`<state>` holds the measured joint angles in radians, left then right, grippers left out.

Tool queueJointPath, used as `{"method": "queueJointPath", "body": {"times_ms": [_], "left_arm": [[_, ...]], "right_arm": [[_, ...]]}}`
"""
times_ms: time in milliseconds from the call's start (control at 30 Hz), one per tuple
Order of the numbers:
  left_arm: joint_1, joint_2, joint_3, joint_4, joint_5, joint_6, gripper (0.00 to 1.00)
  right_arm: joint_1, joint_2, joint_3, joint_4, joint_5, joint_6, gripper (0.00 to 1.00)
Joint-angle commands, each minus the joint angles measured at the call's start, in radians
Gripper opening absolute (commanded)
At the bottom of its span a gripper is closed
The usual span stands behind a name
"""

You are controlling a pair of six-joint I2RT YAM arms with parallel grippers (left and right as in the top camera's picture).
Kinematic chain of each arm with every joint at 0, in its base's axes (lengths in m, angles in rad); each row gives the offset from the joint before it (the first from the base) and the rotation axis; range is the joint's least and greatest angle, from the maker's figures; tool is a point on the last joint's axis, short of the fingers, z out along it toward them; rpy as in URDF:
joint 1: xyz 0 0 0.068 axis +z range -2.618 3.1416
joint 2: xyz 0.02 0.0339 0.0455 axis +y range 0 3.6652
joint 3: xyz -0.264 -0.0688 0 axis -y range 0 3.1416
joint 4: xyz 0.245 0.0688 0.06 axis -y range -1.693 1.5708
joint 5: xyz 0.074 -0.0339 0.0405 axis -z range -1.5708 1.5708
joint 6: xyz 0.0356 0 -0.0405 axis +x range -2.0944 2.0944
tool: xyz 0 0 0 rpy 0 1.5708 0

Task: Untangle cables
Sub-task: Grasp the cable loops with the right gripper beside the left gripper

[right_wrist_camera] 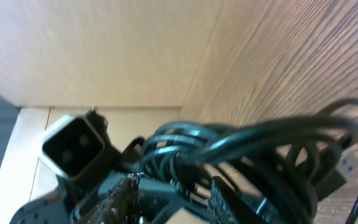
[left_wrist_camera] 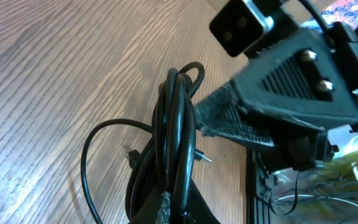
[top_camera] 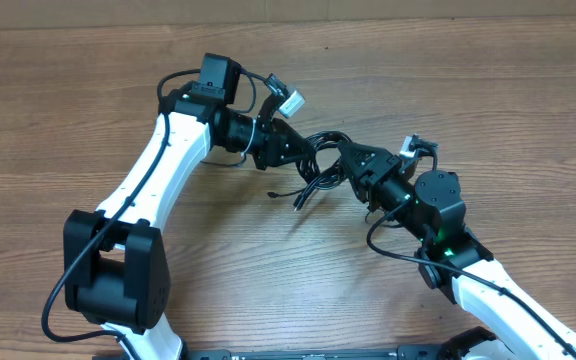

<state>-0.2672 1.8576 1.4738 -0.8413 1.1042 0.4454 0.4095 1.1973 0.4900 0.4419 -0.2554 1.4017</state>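
Smooth, glossy black plastic-sheathed cables (left_wrist_camera: pixel 169 137); matt wood-grain surface (left_wrist_camera: pixel 55 74), pale brown with fine darker streaks.

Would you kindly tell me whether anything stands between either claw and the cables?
Nothing visible does. The left claw and the right claw have both reached the cables from opposite sides. Only the left appears closed on the bundle, which hangs between them with loose ends trailing below.

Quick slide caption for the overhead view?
Left tool holds the tangled cables over the table while right tool closes on them.
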Motion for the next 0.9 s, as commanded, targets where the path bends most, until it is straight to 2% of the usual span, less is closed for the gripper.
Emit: {"method": "queueJointPath", "body": {"times_ms": [0, 167, 733, 867], "left_arm": [[-0.011, -0.027, 0.021, 0.0, 0.06, 0.026, 0.05], [-0.017, -0.027, 0.021, 0.002, 0.105, 0.026, 0.04], [-0.029, -0.027, 0.021, 0.0, 0.101, 0.026, 0.04], [-0.029, -0.027, 0.021, 0.0, 0.094, 0.026, 0.04]], "right_arm": [[0.006, 0.022, 0.02, -0.003, 0.046, 0.02, 0.35], [0.007, 0.066, 0.02, -0.003, 0.041, 0.038, 0.34], [0.006, 0.095, 0.02, 0.066, -0.016, 0.041, 0.33], [0.006, 0.095, 0.02, 0.099, -0.049, 0.095, 0.33]]}}
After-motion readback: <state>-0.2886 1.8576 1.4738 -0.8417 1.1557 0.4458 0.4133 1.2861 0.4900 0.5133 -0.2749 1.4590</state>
